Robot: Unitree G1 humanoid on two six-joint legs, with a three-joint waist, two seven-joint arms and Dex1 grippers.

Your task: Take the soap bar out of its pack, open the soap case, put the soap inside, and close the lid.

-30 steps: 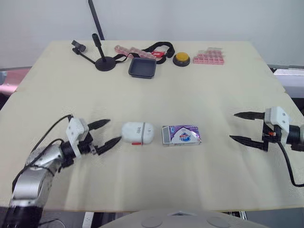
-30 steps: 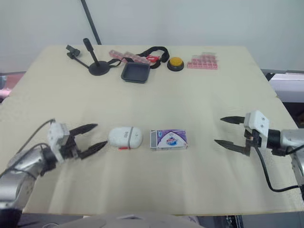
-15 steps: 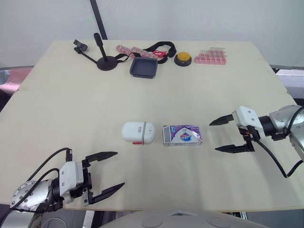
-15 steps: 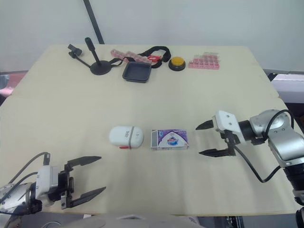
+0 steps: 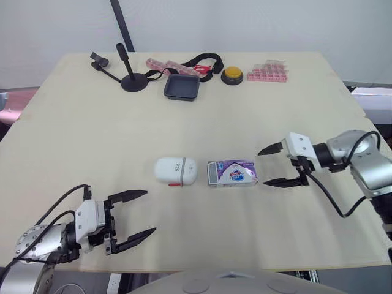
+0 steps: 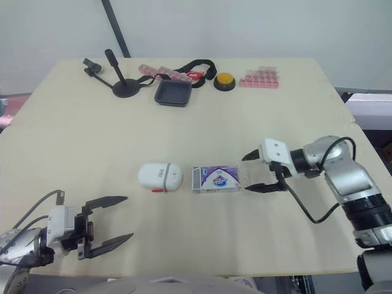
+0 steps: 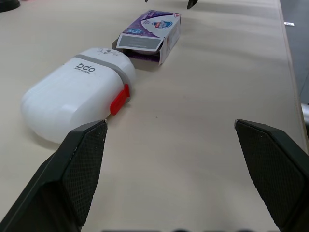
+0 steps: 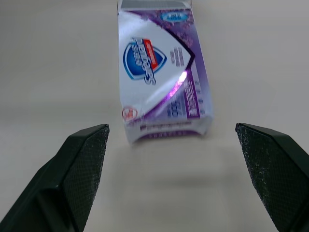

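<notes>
- The soap pack (image 5: 232, 173) lies flat near the middle of the bench (image 5: 294, 104). It is a purple and white carton with a blue and red shield emblem on its top face.
- The pack's end that faces the case shows a grey panel.
- The soap case (image 5: 175, 171) sits just beside the pack, on the robot's left, with a narrow gap between them. It is a white, rounded shell with a grey band across it, small dark lettering and a red catch on its near side. Its lid is down.
- The right fingers (image 5: 272, 148) are spread wide, tips just off the pack's right end. The right wrist view shows the carton lying ahead of the gap, touched by neither finger.
- The left fingers (image 5: 128, 195) are also spread, holding nothing. They are near the bench's front-left edge, well apart from the case and pointing towards it.
- Along the far edge stand a black tray (image 5: 182, 87), a yellow button (image 5: 233, 75) and a pink block strip (image 5: 267, 71).
</notes>
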